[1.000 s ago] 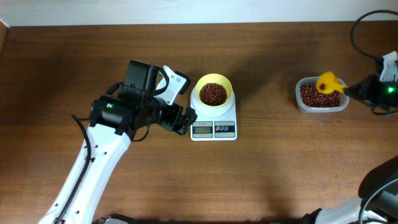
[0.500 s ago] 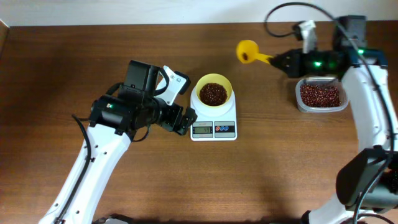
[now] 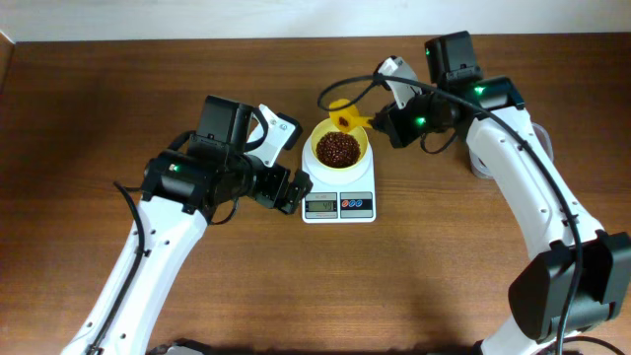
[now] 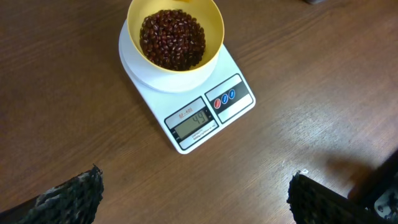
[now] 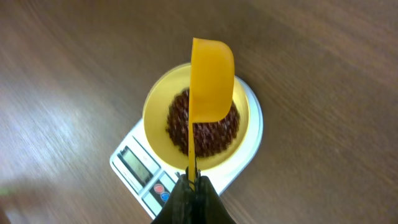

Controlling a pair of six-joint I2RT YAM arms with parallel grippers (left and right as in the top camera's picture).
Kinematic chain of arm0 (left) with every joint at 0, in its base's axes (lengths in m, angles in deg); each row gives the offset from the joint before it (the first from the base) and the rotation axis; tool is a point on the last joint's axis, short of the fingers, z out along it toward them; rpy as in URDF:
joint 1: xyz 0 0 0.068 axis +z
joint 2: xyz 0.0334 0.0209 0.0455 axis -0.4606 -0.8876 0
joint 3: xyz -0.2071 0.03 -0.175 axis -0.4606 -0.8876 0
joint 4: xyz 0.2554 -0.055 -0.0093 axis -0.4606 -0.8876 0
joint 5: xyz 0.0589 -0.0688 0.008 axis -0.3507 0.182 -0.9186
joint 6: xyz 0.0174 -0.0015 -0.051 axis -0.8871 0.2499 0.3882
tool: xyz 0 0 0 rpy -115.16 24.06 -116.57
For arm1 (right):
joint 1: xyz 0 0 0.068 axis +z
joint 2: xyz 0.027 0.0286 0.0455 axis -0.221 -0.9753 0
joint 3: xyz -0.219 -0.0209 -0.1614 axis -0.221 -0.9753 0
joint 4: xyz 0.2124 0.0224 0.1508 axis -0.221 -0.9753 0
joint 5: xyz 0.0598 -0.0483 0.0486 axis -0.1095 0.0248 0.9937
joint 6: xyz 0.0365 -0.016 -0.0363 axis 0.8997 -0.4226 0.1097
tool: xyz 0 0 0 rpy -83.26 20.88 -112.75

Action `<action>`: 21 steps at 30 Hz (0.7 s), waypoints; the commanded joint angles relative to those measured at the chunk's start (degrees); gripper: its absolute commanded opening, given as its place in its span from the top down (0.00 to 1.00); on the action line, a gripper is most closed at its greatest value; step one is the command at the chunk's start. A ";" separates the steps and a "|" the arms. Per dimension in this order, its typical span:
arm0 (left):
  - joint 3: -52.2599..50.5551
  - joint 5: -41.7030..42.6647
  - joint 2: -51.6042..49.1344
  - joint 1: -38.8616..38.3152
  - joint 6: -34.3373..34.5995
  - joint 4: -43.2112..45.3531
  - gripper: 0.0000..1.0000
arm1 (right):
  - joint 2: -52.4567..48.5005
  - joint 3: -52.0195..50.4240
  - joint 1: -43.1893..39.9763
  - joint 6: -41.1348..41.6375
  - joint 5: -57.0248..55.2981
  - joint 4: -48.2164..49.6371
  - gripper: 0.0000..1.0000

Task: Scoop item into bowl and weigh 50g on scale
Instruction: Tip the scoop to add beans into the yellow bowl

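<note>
just left of the small white rectangular digital scale (image 3: 338, 204), the left gripper (image 3: 293, 189) hangs spread and empty. on the scale sits the small round pale yellow plastic bowl (image 3: 339, 163) of dark reddish-brown beans (image 3: 337, 150). the bright yellow long-handled plastic scoop (image 3: 342, 118) hovers over its far rim, handle running right to the right gripper (image 3: 383, 124) pinching it, that arm reaching leftward, cup seemingly rolled on edge.

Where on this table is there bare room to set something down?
Free: the table in front of the scale, to the near edge, and its far left corner. Crowded: around the bowl, left end effector beside the scale, scoop overhead.
</note>
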 commanded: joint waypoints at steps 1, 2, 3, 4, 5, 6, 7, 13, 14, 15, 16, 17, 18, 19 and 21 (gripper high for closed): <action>-0.37 0.44 -0.46 -0.07 -1.16 0.09 0.01 | 1.46 0.85 1.16 -8.83 -1.77 -1.73 0.96; -0.37 0.44 -0.46 -0.07 -1.16 0.09 0.01 | 1.46 0.85 1.57 -9.62 -3.93 -1.75 0.96; -0.37 0.44 -0.46 -0.07 -1.16 0.09 0.01 | 1.46 0.85 2.10 -10.38 -6.93 -1.70 0.96; -0.37 0.44 -0.46 -0.07 -1.16 0.09 0.01 | 1.46 0.85 2.80 -11.93 -9.92 -1.73 0.96; -0.37 0.44 -0.46 -0.07 -1.16 0.09 0.01 | 1.46 0.85 3.15 -11.96 -11.21 -1.68 0.96; -0.37 0.46 -0.46 -0.07 -1.16 0.09 0.01 | 1.46 0.85 3.48 -12.28 -11.50 -1.77 0.96; -0.37 0.44 -0.46 -0.07 -1.16 0.09 0.01 | 1.46 0.85 3.96 -13.05 -11.54 -1.77 0.96; -0.37 0.44 -0.46 -0.07 -1.16 0.09 0.01 | 1.46 0.85 6.10 -14.32 -12.81 -1.57 0.96; -0.37 0.44 -0.46 -0.07 -1.16 0.09 0.01 | 1.46 0.85 6.10 -14.34 -13.03 -1.44 0.96; -0.37 0.44 -0.46 -0.07 -1.16 0.09 0.01 | 1.46 0.87 6.12 -14.51 -13.03 -1.27 0.96; -0.37 0.44 -0.46 -0.07 -1.16 0.09 0.01 | 1.46 0.85 6.10 -14.53 -13.16 -1.07 0.96; -0.37 0.44 -0.46 -0.07 -1.16 0.09 0.01 | 1.46 0.87 6.10 -14.56 -14.56 -0.83 0.96; -0.37 0.44 -0.46 -0.07 -1.16 0.09 0.01 | 1.46 0.87 6.10 -15.67 -14.51 -0.90 0.96; -0.37 0.44 -0.46 -0.07 -1.16 0.09 0.01 | 1.46 0.87 6.14 -15.82 -14.51 -0.87 0.96; -0.37 0.44 -0.46 -0.07 -1.16 0.09 0.01 | 1.46 0.87 6.82 -15.82 -14.75 -0.94 0.96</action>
